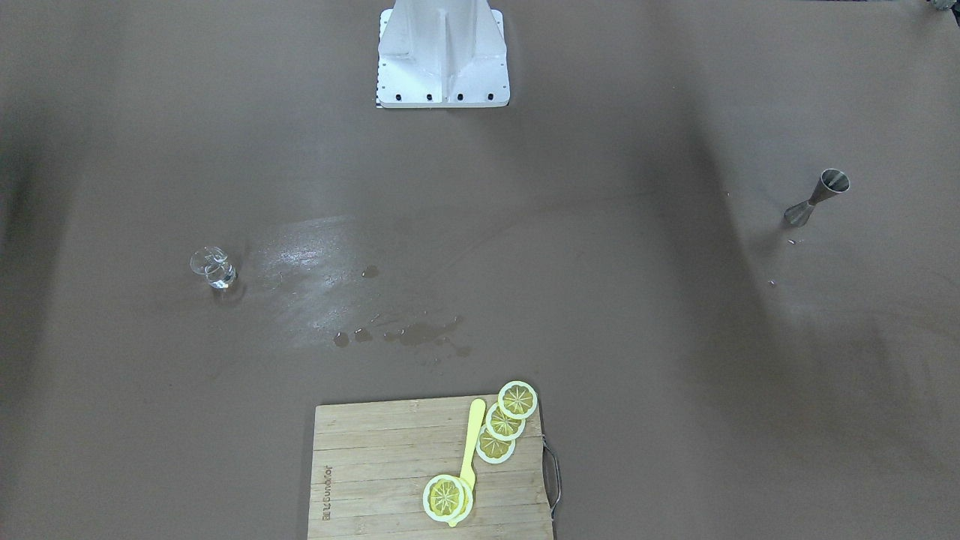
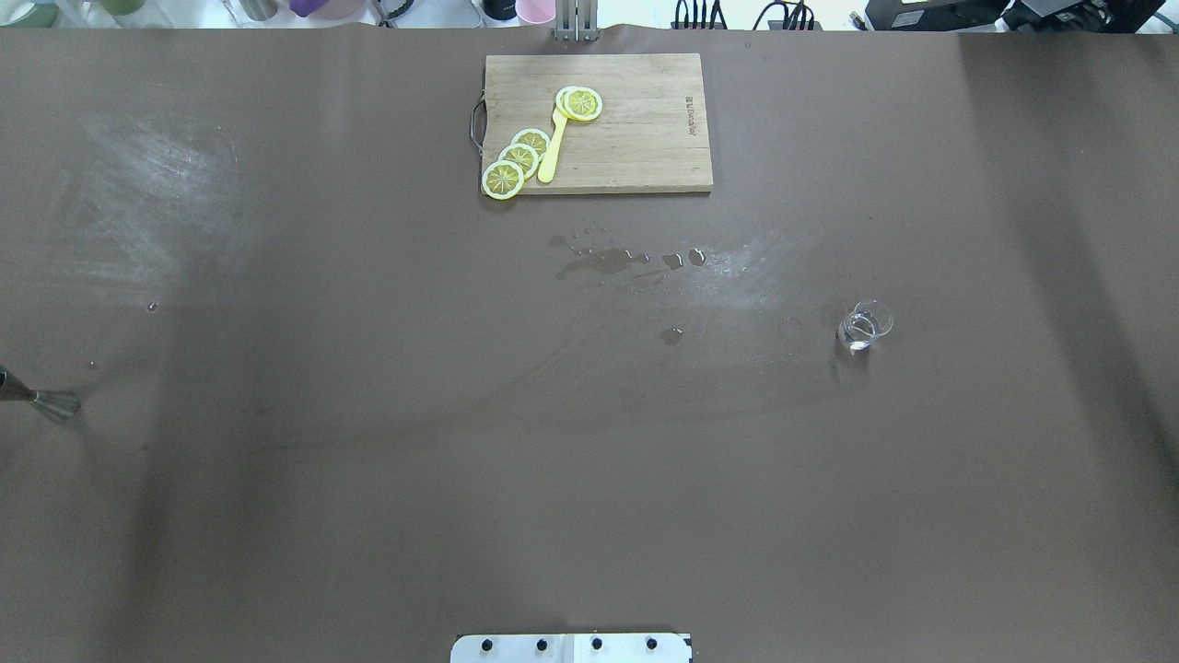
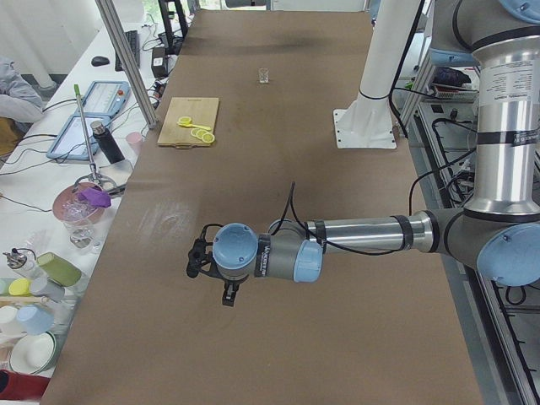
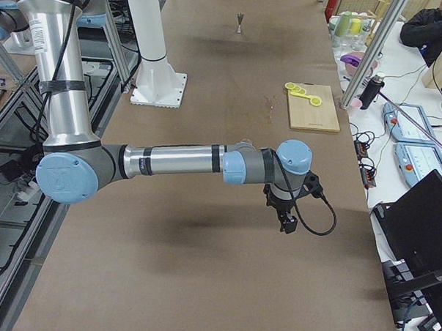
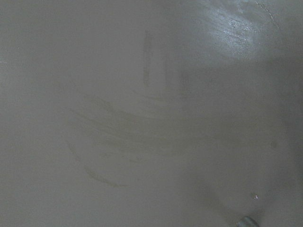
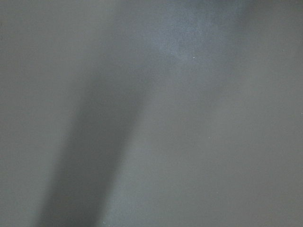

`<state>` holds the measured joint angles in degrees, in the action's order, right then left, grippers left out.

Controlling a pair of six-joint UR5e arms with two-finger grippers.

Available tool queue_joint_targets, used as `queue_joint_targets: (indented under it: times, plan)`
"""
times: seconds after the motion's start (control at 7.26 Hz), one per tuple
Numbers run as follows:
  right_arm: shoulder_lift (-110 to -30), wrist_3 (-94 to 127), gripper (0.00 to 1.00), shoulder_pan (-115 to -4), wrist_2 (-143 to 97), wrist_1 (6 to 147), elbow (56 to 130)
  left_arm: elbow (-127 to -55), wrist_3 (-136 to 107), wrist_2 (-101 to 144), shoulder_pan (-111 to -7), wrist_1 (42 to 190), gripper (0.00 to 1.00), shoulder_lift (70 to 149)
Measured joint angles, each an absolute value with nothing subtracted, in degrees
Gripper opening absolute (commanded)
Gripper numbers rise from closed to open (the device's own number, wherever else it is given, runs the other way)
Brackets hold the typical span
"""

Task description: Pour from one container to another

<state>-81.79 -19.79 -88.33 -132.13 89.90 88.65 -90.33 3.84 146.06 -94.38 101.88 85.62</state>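
Observation:
A small clear glass (image 1: 214, 270) with a little water stands upright on the brown table, on the robot's right side (image 2: 864, 327). A steel jigger (image 1: 817, 196) stands upright far out on the robot's left (image 2: 41, 398). Both grippers appear only in the side views. The left gripper (image 3: 229, 295) hangs over the table's left end, close to where the jigger stands. The right gripper (image 4: 286, 223) hangs over the right end, well away from the glass. Both are wide open. Both wrist views show almost only bare table.
A wooden cutting board (image 2: 636, 138) with lemon slices (image 2: 518, 158) and a yellow spoon (image 2: 553, 147) lies at the far middle edge. Water puddles (image 2: 608, 262) spot the table between board and glass. The robot's white base (image 1: 442, 56) sits at the near middle.

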Motion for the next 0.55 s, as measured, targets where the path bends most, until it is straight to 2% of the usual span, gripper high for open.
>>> queue_joint_targets:
  times: [0.55]
  plan:
    - [-81.91, -19.36, 1.0, -88.33, -132.03, 89.57, 88.68, -87.39, 3.34, 145.61, -92.89, 99.4, 0.98, 85.69]
